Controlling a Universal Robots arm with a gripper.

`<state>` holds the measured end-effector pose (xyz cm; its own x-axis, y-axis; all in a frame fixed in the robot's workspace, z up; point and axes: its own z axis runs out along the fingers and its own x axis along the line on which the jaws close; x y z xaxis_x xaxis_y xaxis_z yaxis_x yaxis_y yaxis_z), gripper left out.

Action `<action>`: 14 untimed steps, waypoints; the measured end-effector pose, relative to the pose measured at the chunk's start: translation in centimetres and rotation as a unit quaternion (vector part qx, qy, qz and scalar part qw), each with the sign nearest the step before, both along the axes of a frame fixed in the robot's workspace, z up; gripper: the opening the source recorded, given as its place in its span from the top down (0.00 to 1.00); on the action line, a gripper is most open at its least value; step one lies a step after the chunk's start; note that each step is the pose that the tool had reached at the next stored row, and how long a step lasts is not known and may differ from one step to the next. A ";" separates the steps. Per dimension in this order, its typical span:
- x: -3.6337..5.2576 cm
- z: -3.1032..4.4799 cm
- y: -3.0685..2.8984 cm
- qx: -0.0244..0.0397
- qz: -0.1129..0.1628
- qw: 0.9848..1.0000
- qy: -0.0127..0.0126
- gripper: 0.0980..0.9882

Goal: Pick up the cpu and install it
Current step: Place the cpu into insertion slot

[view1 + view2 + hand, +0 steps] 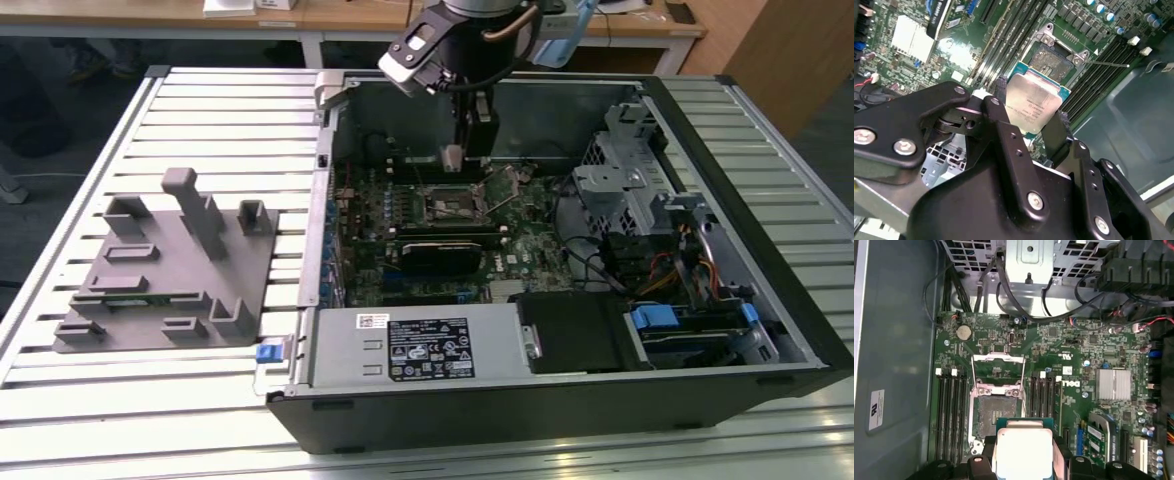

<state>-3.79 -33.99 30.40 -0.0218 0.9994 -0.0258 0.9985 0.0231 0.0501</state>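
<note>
Black jointed gripper (1031, 106) linkage sits closest in the second wrist view. Its two fingers are clenched on opposite edges of the small flat square cpu with silvery metal top and green rim (1035, 97), held face-up above the green motherboard (1069, 340). Well off from the gripper, on the exterior view's left, lies a grey moulded parts fixture (160, 270). The gripper hangs inside the open black computer case (534, 420). Just below and ahead of the fingertips is the open square black-framed socket (993, 412), with its metal load plate (998, 356) swung back. Doing this step well, I judge, means squaring the chip's edges to the frame, centring it, keeping it flat and staying clear of the plate.
</note>
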 end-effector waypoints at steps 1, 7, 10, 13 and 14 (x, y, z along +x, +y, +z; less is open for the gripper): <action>0.00 -0.20 0.05 0.000 0.000 1.000 0.000 0.51; 0.05 -1.29 0.35 0.000 0.000 1.000 0.000 0.51; 0.05 -1.75 0.35 0.000 -0.001 1.000 0.000 0.51; 0.05 -1.98 0.36 0.000 -0.001 1.000 0.000 0.51; 0.05 -2.01 0.35 0.000 -0.001 1.000 0.000 0.51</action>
